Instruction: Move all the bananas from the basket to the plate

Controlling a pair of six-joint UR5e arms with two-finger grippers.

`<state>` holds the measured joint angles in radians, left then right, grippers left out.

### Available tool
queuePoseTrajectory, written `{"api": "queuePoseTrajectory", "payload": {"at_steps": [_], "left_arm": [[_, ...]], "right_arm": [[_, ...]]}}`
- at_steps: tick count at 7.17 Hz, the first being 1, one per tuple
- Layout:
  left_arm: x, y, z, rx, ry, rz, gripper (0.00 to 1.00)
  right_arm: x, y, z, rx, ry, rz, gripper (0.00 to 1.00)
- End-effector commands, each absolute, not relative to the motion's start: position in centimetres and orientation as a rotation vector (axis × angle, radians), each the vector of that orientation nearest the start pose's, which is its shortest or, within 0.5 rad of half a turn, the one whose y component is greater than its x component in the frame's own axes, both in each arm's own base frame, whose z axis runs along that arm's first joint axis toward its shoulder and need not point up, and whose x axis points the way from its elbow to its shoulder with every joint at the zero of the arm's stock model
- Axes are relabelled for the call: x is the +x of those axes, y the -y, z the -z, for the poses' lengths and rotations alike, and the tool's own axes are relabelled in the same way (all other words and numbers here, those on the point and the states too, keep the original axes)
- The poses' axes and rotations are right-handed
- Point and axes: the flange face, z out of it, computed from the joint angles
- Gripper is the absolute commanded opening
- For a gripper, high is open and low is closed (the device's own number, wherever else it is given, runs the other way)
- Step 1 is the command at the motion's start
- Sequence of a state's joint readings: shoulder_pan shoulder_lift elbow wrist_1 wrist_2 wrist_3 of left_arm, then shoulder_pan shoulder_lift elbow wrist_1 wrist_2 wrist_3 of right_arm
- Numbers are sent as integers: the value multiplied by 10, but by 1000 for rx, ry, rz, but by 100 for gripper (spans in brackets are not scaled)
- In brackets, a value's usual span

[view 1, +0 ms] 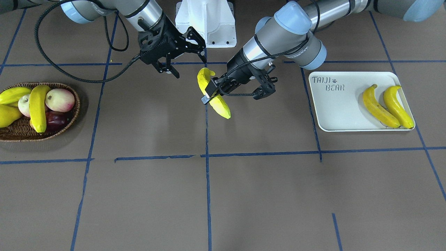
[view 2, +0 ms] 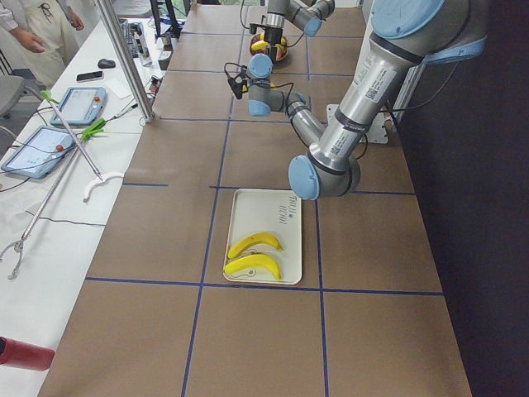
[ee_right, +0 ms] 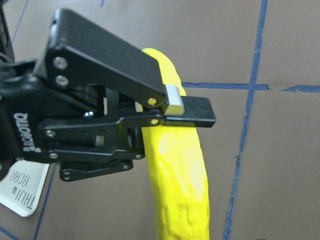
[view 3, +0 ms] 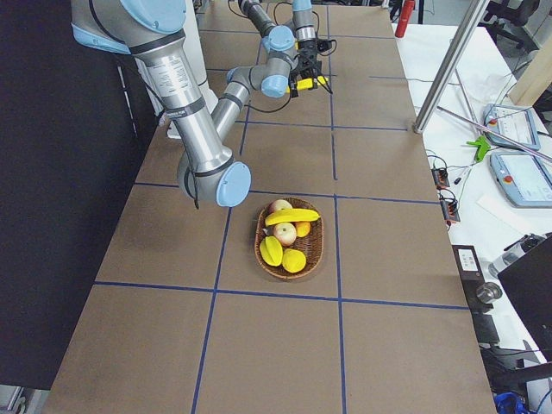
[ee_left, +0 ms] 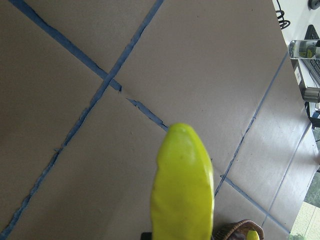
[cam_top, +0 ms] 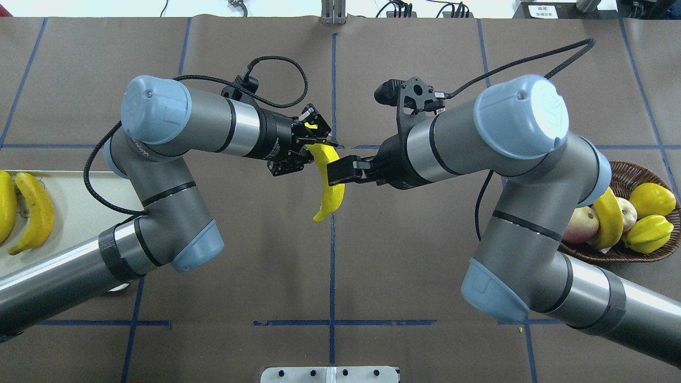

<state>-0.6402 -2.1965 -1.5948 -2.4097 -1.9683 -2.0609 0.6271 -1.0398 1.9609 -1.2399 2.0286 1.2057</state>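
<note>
The left arm [view 1: 278,35] comes in from the upper right of the front view, its forearm slanting down toward the centre. There the left gripper [view 1: 211,93] points to the frame's left, fingers clamped across a banana [view 1: 222,107] near its middle. This banana hangs above the table [view 1: 146,195] by the central blue line, one end up and the other dangling. The right wrist view shows the grip close up, with one black finger in front of the yellow skin and one behind it.

The right arm [view 1: 146,14] enters from the upper left and ends just left of the banana's top end. The right gripper [view 1: 190,67] has its fingers spread wide with nothing between them. In the front view they stand clear of the banana.

There are four bananas in all:
- One is held in the air at centre.
- Two [view 1: 379,106] [view 1: 397,106] lie side by side at the right end of the plate [view 1: 334,111], at middle right.
- One [view 1: 37,108] lies across the other fruit in the basket [view 1: 21,134], at the left edge.

There is one plate and one basket. The basket also holds two yellow fruits, two pale round ones blushed pink, and a dark red one.
</note>
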Motion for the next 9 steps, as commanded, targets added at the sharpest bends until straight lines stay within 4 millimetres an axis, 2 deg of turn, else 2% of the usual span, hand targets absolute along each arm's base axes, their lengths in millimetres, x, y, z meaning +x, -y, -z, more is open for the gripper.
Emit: {"api": "queuePoseTrajectory", "payload": {"at_steps": [1,2,3,4,5,6,8,9], "left_arm": [[450,486,-214,-199,-1424,681,0],[427,489,-235,-188,-1385,710,0],[411,480,-247,-118,-1317,642,0],[394,466,-270,-95,-1168,607,0],[372,449,-300,-135,-1003,660,0],[356,452,-326,-153,-914,699,0],[298,459,-408,-123,-794,632,1],[258,462,-448,-115,-747,644,2]], "right_arm": [[-345,430,-181,148,1213,16,99],[-319,447,-200,108,1178,-32,99],[-303,456,-235,116,1112,-12,99],[-287,463,-267,134,1036,41,99],[-279,465,-290,133,988,79,99],[-264,466,-314,142,954,106,99],[-228,471,-361,181,888,191,99],[-219,471,-371,194,873,218,99]]}}
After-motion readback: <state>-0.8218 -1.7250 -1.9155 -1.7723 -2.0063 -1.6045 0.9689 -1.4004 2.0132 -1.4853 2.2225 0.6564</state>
